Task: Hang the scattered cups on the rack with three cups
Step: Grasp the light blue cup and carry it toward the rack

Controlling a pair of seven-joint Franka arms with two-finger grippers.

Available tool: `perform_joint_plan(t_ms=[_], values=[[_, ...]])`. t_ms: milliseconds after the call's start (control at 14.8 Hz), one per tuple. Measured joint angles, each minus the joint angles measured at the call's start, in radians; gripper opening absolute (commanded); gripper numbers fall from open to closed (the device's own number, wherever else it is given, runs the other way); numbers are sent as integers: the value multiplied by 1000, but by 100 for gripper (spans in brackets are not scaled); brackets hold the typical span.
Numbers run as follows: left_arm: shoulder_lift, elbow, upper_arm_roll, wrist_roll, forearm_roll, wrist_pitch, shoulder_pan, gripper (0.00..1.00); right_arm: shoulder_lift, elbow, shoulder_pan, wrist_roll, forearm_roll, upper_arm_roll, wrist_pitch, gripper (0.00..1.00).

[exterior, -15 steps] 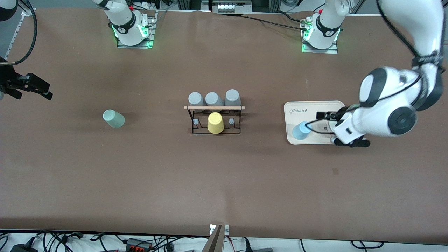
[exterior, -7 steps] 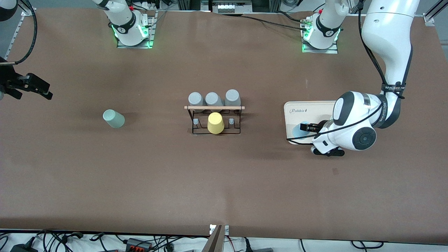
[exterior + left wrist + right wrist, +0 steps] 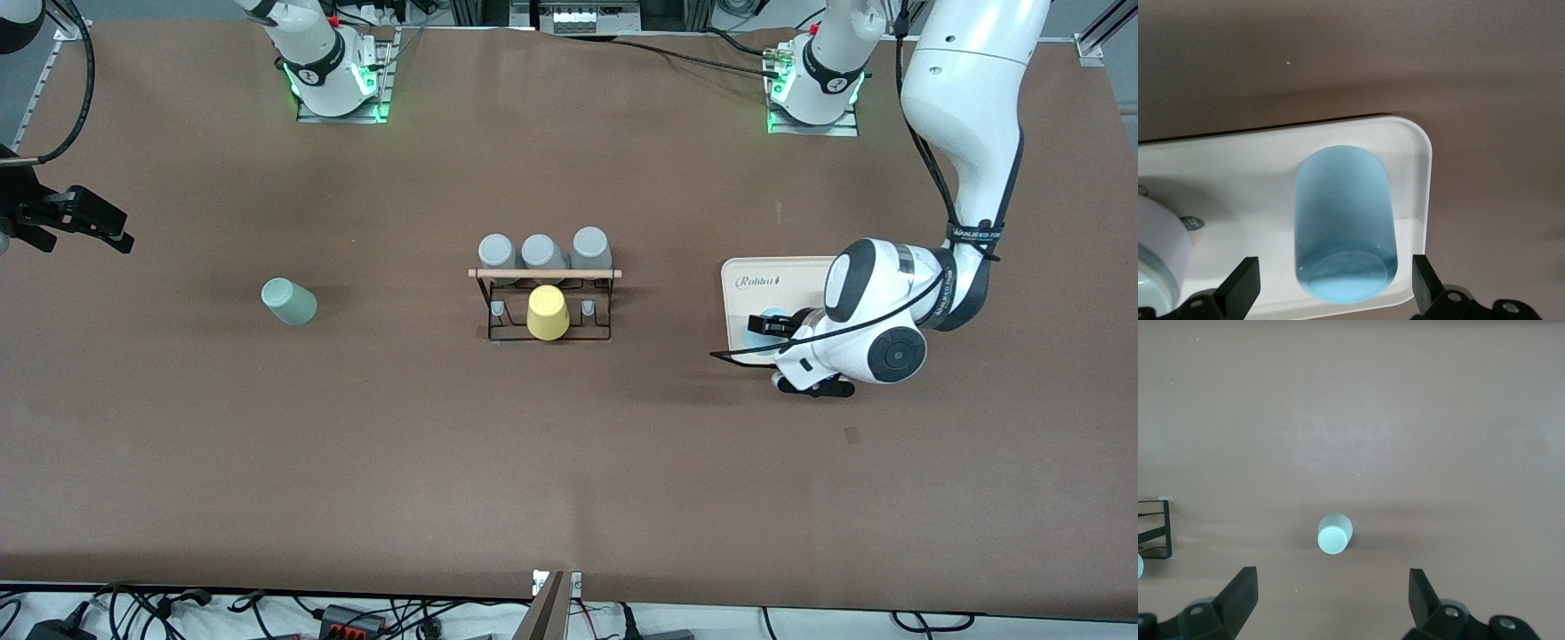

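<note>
A light blue cup lies on its side on the cream tray, toward the left arm's end of the table. My left gripper is open, one finger on each side of the cup's base end, with a gap to the cup on both sides. From the front, the left gripper covers most of the blue cup. A sage green cup lies on the table toward the right arm's end. My right gripper hangs open, high over that end. The rack stands mid-table.
Three grey cups sit upside down on the rack's farther side, and a yellow cup on its nearer side. A pale rounded object sits on the tray beside the blue cup. The right wrist view shows the green cup and a rack corner.
The left arm has swung in toward the blue cup, and its gripper now straddles the cup's end. The right arm has not moved.
</note>
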Motion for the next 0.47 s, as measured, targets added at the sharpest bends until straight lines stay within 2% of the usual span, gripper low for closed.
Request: perform_joint_plan(t_ms=[67, 202, 270, 337, 472], values=[[5, 0, 0, -1, 0, 5, -4, 94, 0, 0, 0, 0, 0, 0, 0, 100], [8, -1, 0, -1, 0, 7, -7, 70, 0, 0, 0, 0, 0, 0, 0, 100], [8, -1, 0, -1, 0, 8, -6, 62, 0, 0, 0, 0, 0, 0, 0, 100], [8, -1, 0, -1, 0, 8, -5, 47, 0, 0, 0, 0, 0, 0, 0, 100], [7, 0, 0, -1, 0, 8, -4, 28, 0, 0, 0, 0, 0, 0, 0, 100]])
